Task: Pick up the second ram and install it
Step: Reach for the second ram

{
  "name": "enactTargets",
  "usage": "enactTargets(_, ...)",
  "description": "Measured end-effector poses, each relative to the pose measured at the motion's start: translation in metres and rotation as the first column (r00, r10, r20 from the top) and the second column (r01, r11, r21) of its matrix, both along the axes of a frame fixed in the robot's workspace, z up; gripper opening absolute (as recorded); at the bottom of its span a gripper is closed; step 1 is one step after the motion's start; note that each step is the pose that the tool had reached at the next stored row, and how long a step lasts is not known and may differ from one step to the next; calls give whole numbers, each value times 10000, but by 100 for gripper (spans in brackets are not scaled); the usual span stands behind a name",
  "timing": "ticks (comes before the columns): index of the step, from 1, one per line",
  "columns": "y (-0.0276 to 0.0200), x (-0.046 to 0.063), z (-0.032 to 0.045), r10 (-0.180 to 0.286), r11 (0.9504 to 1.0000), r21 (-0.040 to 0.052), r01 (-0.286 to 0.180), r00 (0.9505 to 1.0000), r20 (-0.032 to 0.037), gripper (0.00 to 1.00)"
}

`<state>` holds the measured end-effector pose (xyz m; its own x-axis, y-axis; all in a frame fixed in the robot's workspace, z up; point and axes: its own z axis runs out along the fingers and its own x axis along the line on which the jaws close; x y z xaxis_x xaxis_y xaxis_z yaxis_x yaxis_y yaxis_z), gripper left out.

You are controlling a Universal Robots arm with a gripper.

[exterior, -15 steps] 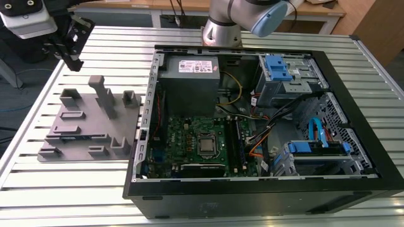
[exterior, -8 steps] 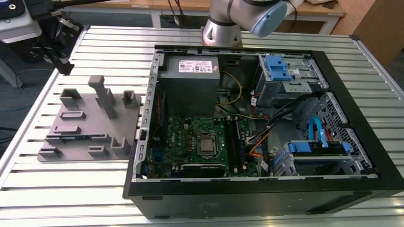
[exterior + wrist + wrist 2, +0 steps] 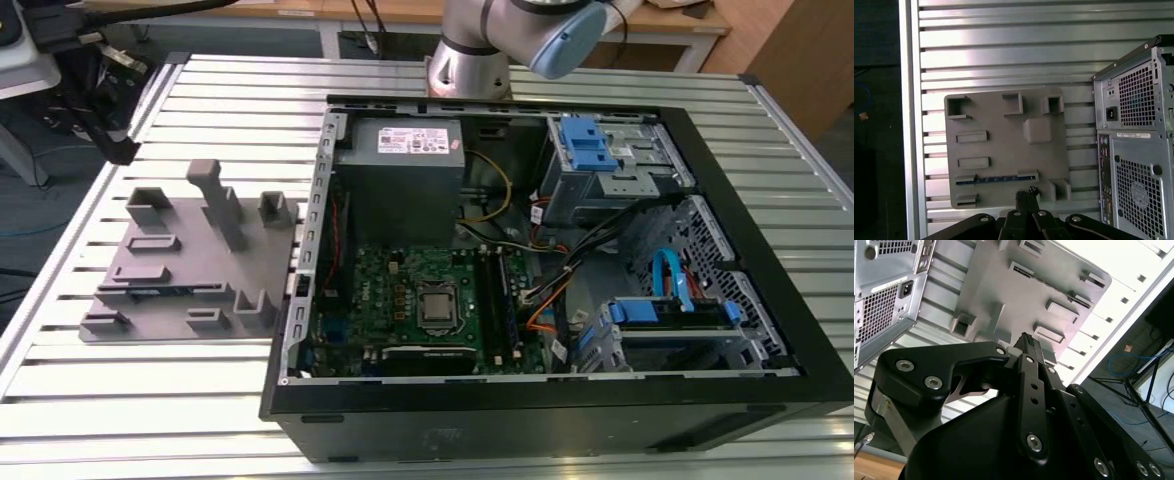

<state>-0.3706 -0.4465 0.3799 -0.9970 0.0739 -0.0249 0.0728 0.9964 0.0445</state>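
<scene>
**Over a slatted metal table [image 3: 200, 400], an empty closed gripper [image 3: 1026, 193] hangs above a gray tray [image 3: 200, 262] that holds the memory stick [image 3: 996, 178]**

Seen in the exterior view, the silver table spreads under everything. An open black computer case [image 3: 534, 412] lies on its side across the middle and toward three o'clock. Inside it, a gray power supply [image 3: 400, 175] sits at eleven o'clock, blue-clipped drive cages [image 3: 594, 150] at one o'clock, and a green motherboard [image 3: 407, 295] at seven o'clock. A silver and blue robot arm [image 3: 534, 30] rises behind the case at twelve o'clock. The tray lies flat on the table just beside the case, at nine o'clock from it. Raised blocks and slots are molded across it.

In both wrist views the black gripper points down at the tray from well above, touching nothing. Its two fingers [image 3: 1031, 390] are pressed together with nothing between them. The memory stick, a thin dark strip seated edge-on, sits in a long slot between two end blocks. That slot is on the tray's side at about seven o'clock in the exterior view. The fingertips line up near the slot, well apart from the stick.
</scene>
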Motion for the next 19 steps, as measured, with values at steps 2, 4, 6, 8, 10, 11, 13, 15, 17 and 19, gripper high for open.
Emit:
enactTargets(2, -30, -35, -16, -1, 10000, 0, 1, 10000, -1, 11)
enactTargets(4, -57, -54, -42, -1, 10000, -1, 1, 10000, -1, 11)
enactTargets(6, -81, -72, -75, -1, 10000, -1, 1, 10000, -1, 11)
enactTargets(8, -106, -89, -109, -1, 10000, 0, 1, 10000, -1, 11)
enactTargets(10, -135, -101, -146, -1, 10000, 0, 1, 10000, 0, 11)
enactTargets(11, -149, -106, -164, -1, 10000, -1, 1, 10000, -1, 11)
enactTargets(13, -177, -121, -200, 0, 10000, 0, 0, 10000, 0, 11)
enactTargets(15, -198, -127, -238, 0, 10000, 2, 0, 10000, 2, 11)
enactTargets(17, -207, -128, -274, 11, 10000, -1, -11, 10000, -2, 11)
enactTargets(19, -214, -128, -309, 21, 10000, -1, -21, 10000, -2, 11)
